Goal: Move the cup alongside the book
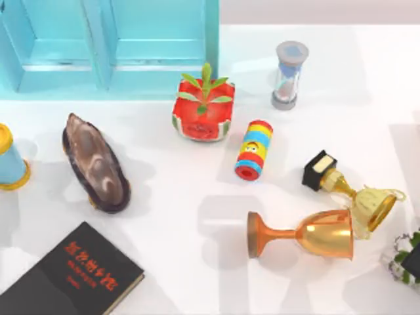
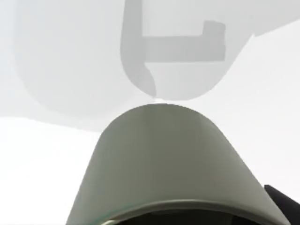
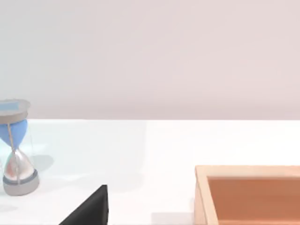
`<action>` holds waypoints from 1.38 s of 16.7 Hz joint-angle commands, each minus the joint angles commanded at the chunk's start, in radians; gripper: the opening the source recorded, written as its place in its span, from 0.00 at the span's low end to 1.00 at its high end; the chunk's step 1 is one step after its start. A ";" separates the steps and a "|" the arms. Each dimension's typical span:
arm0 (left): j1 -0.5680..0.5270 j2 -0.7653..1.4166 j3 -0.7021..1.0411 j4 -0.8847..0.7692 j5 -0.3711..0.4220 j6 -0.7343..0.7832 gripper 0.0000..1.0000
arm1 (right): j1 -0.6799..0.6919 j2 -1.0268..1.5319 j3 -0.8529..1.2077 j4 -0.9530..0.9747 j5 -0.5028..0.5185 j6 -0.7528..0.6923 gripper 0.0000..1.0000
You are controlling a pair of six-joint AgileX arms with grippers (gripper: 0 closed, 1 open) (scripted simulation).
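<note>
The cup is held in the left gripper, well apart from the book (left wrist and top views); the right gripper's state cannot be told from its wrist view.

Cup in left gripper

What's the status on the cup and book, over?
Cup held in left gripper, off the table. Book lies front-left, apart from it. Dark oval stone sits nearby, path between them open.

- A white table under soft, even light.
- A turquoise cabinet stands at its far edge.
- A plain pale wall rises behind.
</note>
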State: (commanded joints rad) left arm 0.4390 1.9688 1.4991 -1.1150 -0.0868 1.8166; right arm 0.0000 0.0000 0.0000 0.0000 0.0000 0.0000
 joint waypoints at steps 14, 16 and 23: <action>-0.638 -0.296 -0.376 -0.053 -0.005 -1.664 0.00 | 0.000 0.000 0.000 0.000 0.000 0.000 1.00; -0.720 -0.348 -0.400 -0.061 0.025 -1.842 0.00 | 0.000 0.000 0.000 0.000 0.000 0.000 1.00; -0.904 -0.510 -0.429 -0.066 0.115 -2.249 0.00 | 0.000 0.000 0.000 0.000 0.000 0.000 1.00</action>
State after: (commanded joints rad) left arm -0.4652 1.4593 1.0702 -1.1809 0.0283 -0.4319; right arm 0.0000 0.0000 0.0000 0.0000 0.0000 0.0000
